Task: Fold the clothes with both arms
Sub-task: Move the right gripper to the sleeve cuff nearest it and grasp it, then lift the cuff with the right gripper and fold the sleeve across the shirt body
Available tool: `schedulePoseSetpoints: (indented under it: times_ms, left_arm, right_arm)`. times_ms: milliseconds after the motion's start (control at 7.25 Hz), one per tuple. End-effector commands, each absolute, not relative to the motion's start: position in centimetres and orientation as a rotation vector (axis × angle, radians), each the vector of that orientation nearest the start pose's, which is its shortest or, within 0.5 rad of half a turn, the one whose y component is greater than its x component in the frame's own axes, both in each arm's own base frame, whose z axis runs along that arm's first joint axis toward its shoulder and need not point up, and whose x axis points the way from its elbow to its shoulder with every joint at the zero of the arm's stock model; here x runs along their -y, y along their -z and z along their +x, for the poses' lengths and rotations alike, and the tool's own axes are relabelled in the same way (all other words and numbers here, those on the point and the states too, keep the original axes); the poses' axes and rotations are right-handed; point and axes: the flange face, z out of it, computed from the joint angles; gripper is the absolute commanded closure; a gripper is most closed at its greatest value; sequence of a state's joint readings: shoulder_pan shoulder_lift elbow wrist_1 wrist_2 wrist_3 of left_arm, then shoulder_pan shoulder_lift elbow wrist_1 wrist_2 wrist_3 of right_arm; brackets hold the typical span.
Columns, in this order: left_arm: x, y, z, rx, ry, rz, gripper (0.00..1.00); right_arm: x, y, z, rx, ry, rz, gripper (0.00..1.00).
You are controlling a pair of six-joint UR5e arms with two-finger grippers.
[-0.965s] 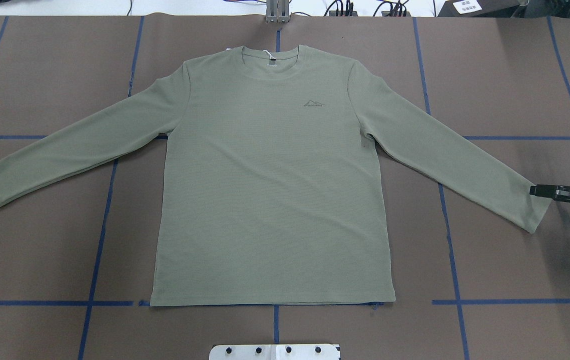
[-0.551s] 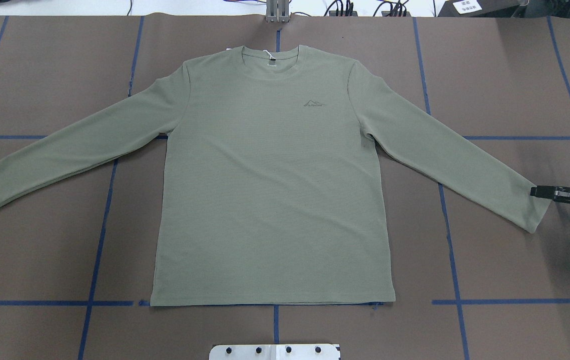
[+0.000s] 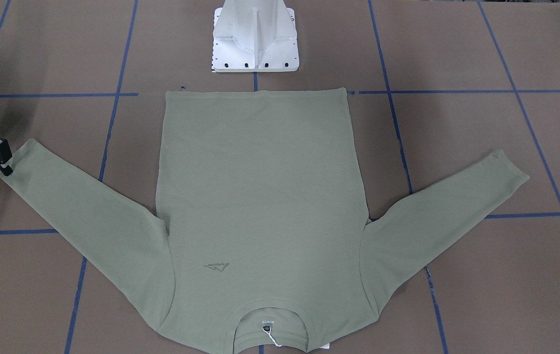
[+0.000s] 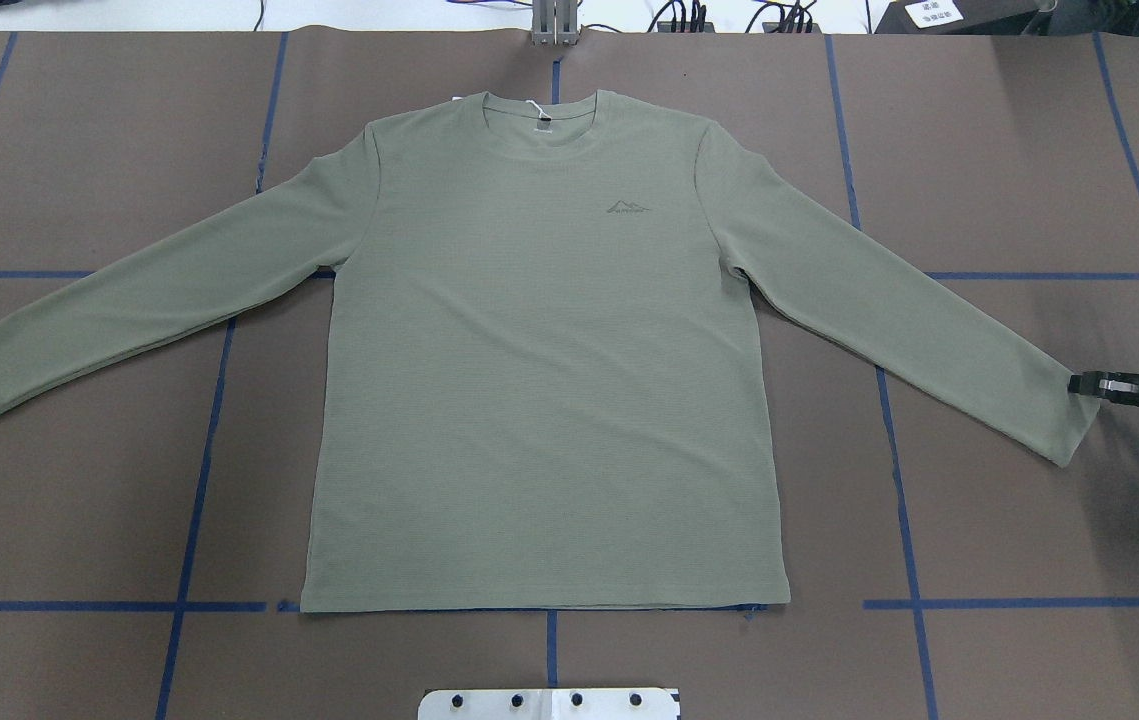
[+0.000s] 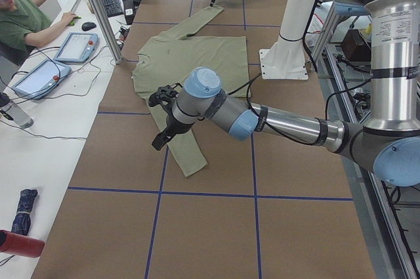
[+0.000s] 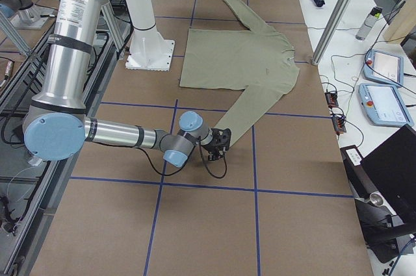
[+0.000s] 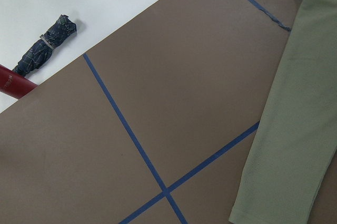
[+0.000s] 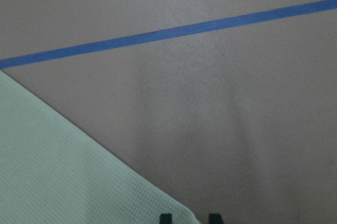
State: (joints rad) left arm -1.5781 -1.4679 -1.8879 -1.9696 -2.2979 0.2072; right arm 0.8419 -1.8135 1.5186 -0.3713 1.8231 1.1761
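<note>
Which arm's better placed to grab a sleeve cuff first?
Right. The right gripper is down at the shirt's right cuff, fingers either side of its corner; the left gripper hangs high near the left sleeve.

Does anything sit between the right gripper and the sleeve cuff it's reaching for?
Nothing visible does. The right gripper is at the corner of the sleeve cuff of the shirt, jaws apart.

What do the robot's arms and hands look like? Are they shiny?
Yes! The left arm and the right arm are shiny silver tubes with grey joints and light blue round caps. A black cable runs along each one, and a white label with tiny print sits on the upright part. The left hand and the right hand are black, with two small fingers.
</note>
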Motion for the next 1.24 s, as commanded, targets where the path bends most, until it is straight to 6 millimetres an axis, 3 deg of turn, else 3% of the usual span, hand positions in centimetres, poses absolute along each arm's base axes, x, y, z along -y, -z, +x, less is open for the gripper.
schedulePoseSetpoints:
  times_ms: [0, 276, 414, 551, 827, 1103]
  left_arm:
    - [46.3, -50.4, -7.1, -0.640, -0.409, 0.663, 0.00]
    - [46.3, -50.1, -7.1, -0.639, -0.411, 0.669, 0.00]
    - [46.2, -50.2, -7.1, -0.639, -0.410, 0.667, 0.00]
    - [46.3, -50.3, -7.0, -0.640, -0.411, 0.665, 0.00]
    - [46.3, -50.4, -7.0, -0.640, -0.411, 0.664, 0.00]
    - [46.4, -50.4, -7.0, -0.640, -0.411, 0.664, 0.00]
  right_arm:
    - [37.9, -66.2, -19.4, 0.887, -0.294, 0.335, 1.00]
    - [38.4, -61.7, -19.7, 0.904, -0.287, 0.320, 1.00]
    - [39.2, -57.4, -19.8, 0.872, -0.303, 0.298, 1.00]
    - [40.2, -52.6, -20.4, 0.835, -0.319, 0.276, 1.00]
    - [46.9, -42.0, -25.9, 0.796, -0.335, 0.256, 1.00]
    - [52.6, -28.4, -30.9, 0.700, -0.394, 0.215, 1.00]
